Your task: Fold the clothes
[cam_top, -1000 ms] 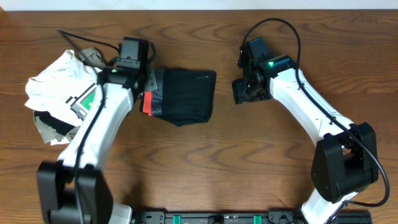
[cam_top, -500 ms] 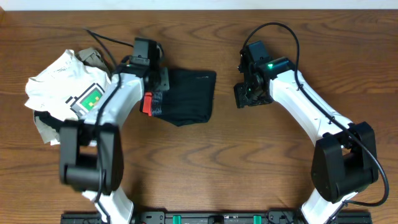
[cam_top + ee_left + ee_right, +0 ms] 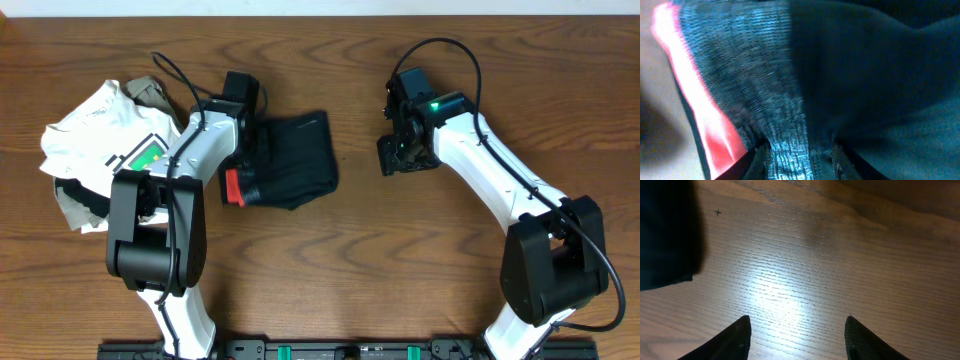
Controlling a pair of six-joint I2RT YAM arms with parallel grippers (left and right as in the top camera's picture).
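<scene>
Only the wrist view shows left jaws pinching pants (image 3: 865, 75).

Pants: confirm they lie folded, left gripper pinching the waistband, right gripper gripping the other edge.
Wrong about the right gripper: the right wrist view shows it open over the table, empty. The pants lie folded, the left gripper pinching the waistband.

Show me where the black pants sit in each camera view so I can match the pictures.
Overhead: black pants lie folded left of centre, beside the left arm.
Left wrist: they fill the frame, with the grey waistband centre-left.
Right wrist: dark fabric along the left edge, apparently the pants.
Shared landmark: the coral-red edge, in overhead and left wrist only; the wooden table ties overhead to right wrist.
</scene>
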